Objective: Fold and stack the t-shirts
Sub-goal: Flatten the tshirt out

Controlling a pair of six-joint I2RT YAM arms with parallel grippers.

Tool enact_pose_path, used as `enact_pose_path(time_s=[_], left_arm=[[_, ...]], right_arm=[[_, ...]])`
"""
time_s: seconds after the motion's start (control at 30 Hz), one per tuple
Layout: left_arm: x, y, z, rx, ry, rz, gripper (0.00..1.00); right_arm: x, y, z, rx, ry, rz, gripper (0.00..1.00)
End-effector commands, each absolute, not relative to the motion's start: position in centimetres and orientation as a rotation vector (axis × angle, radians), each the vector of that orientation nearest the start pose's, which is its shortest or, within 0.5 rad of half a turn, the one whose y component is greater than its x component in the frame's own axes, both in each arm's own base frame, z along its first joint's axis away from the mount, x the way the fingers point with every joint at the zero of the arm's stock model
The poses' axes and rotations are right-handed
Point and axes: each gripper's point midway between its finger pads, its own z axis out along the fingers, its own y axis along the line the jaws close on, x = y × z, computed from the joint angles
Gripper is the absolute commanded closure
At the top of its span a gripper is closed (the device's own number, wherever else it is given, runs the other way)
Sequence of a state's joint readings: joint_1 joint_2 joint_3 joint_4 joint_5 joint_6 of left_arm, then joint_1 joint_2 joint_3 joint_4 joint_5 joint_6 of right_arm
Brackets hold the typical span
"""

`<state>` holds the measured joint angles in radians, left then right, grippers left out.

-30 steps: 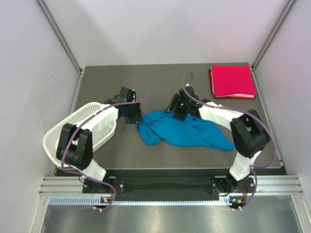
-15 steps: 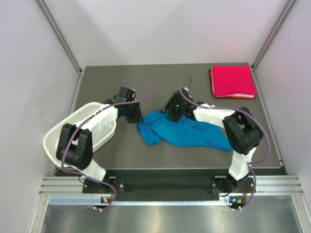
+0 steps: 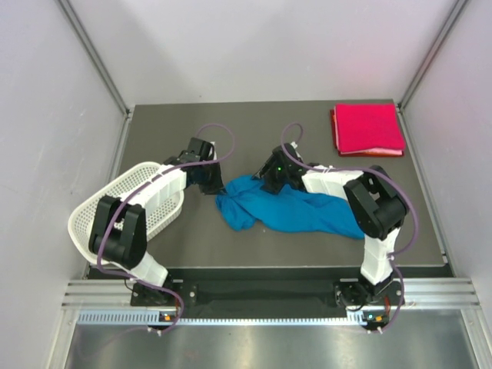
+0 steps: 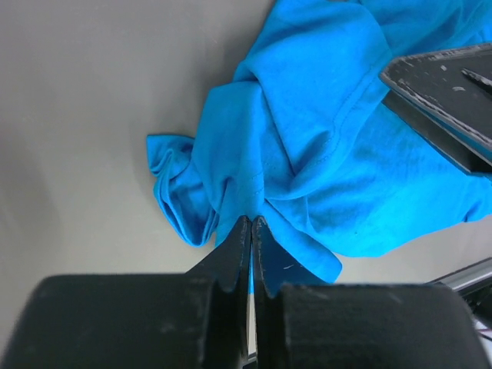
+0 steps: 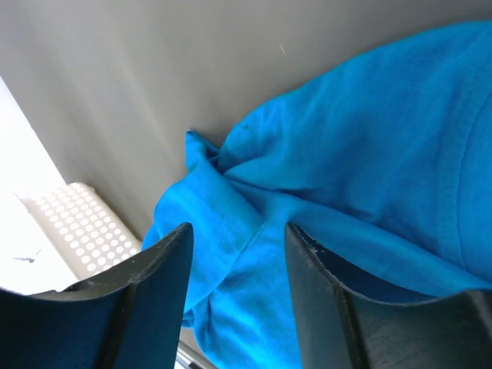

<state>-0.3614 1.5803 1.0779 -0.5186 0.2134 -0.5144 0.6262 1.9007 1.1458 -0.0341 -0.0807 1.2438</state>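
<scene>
The blue t-shirt (image 3: pixel 292 211) lies crumpled in the middle of the dark table (image 3: pixel 246 131). My left gripper (image 3: pixel 211 183) sits at its left end. In the left wrist view this gripper (image 4: pixel 251 223) is shut, pinching a fold of the blue t-shirt (image 4: pixel 323 146) at its edge. My right gripper (image 3: pixel 269 175) is at the shirt's upper left part. Its fingers stand open in the right wrist view (image 5: pixel 238 234), with a fold of the blue t-shirt (image 5: pixel 369 177) between them. The pink-red t-shirt (image 3: pixel 367 128) lies folded at the back right corner.
A white mesh basket (image 3: pixel 146 201) rests at the table's left edge beneath the left arm, and a piece of the basket (image 5: pixel 84 231) shows in the right wrist view. White walls enclose the table on three sides.
My left gripper has closed on the blue t-shirt's edge. The right gripper has slid left along the shirt toward the left gripper.
</scene>
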Motion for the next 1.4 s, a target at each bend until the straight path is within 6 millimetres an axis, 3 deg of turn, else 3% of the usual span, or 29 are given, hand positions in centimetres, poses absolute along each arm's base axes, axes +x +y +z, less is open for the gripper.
enact_pose_path(time_s=[0.0,0.13,0.2,0.3,0.33,0.43,0.47,0.5,0.57,0.6,0.63,0.7,0.73,0.77,0.8,0.83,0.9,0.93,0.97,1.0,1.03,1.07,1.1,1.13,1.17,1.2,1.23,1.3,1.37], left_arm=[[33.2,-18.9,9.7,-0.085,2.618,-0.625,1.0],[33.1,-19.2,9.8,-0.086,2.617,-0.647,1.0],[33.2,-19.3,10.1,-0.089,2.61,-0.655,1.0],[33.4,-19.4,10.7,-0.096,2.597,-0.663,1.0],[33.4,-19.4,10.9,-0.098,2.596,-0.664,1.0],[34.0,-19.3,12.0,-0.099,2.573,-0.65,1.0],[34.2,-18.8,12.2,-0.099,2.575,-0.606,1.0],[35.2,-18.8,13.5,-0.095,2.544,-0.59,1.0],[35.9,-18.3,14.9,-0.082,2.529,-0.541,1.0],[37.6,-18.1,17.3,-0.085,2.466,-0.507,1.0],[38.3,-17.9,18.3,-0.087,2.445,-0.482,1.0],[39.5,-17.3,20.9,-0.085,2.391,-0.436,1.0],[40.8,-17.1,23.8,-0.093,2.316,-0.421,1.0],[41.5,-16.6,25.3,-0.105,2.27,-0.392,1.0],[41.8,-16.5,26.6,-0.109,2.237,-0.389,1.0],[42.4,-16.3,29.3,-0.122,2.173,-0.385,1.0],[42.8,-16.2,32.2,-0.133,2.107,-0.398,1.0],[42.6,-16.4,33.3,-0.12,2.083,-0.421,1.0],[42.5,-16.8,34.2,-0.088,2.061,-0.449,1.0],[42.3,-17.1,35.0,-0.065,2.035,-0.479,1.0],[41.2,-18.9,36.7,0.012,1.988,-0.606,1.0],[40.5,-19.7,37.4,0.05,1.963,-0.673,1.0],[39.7,-20.5,36.4,0.078,1.975,-0.735,1.0],[38.6,-21.3,38.4,0.099,1.905,-0.828,1.0],[37.5,-22.0,38.3,0.121,1.908,-0.887,1.0],[37.0,-21.7,36.6,0.095,1.95,-0.887,1.0],[36.3,-21.1,36.6,0.06,1.953,-0.876,1.0],[35.8,-19.4,33.3,-0.015,2.041,-0.773,1.0],[34.8,-18.7,32.2,-0.012,2.063,-0.745,1.0]], right_arm=[[37.5,34.4,7.0,0.712,2.414,0.988,0.49],[37.7,34.4,7.0,0.695,2.396,0.994,0.67],[38.0,34.4,7.2,0.676,2.383,0.984,0.72],[38.7,34.0,7.5,0.648,2.358,0.973,0.87],[39.0,33.8,7.6,0.641,2.354,0.97,0.98],[39.7,32.3,8.6,0.611,2.331,0.948,1.0],[39.9,31.6,10.2,0.596,2.301,0.945,1.0],[40.6,29.6,12.1,0.585,2.264,0.894,1.0],[40.8,27.3,13.8,0.567,2.256,0.833,1.0],[40.7,25.3,14.1,0.548,2.268,0.745,1.0],[41.6,22.8,17.3,0.566,2.193,0.72,1.0],[41.8,19.7,20.1,0.531,2.147,0.653,1.0],[42.0,16.9,21.6,0.562,2.122,0.587,1.0],[41.5,15.2,24.7,0.555,2.059,0.568,1.0],[41.1,13.5,26.0,0.534,2.039,0.513,1.0],[40.1,10.6,28.8,0.57,1.986,0.447,1.0],[38.5,8.0,30.7,0.571,1.964,0.374,1.0],[37.4,6.2,33.4,0.586,1.895,0.365,1.0],[36.7,5.5,34.3,0.586,1.875,0.361,1.0],[35.9,5.1,35.0,0.581,1.867,0.356,1.0],[34.7,5.0,36.7,0.565,1.829,0.386,1.0],[34.0,5.4,37.3,0.544,1.82,0.415,1.0],[33.6,6.0,38.0,0.522,1.796,0.467,1.0],[32.5,7.2,38.0,0.48,1.801,0.54,1.0],[32.1,7.7,38.0,0.468,1.797,0.571,1.0],[31.9,8.0,38.1,0.463,1.788,0.592,1.0],[31.4,8.4,37.3,0.454,1.799,0.601,1.0],[31.1,9.2,36.6,0.427,1.818,0.63,1.0],[30.7,9.9,35.3,0.406,1.85,0.657,1.0]])
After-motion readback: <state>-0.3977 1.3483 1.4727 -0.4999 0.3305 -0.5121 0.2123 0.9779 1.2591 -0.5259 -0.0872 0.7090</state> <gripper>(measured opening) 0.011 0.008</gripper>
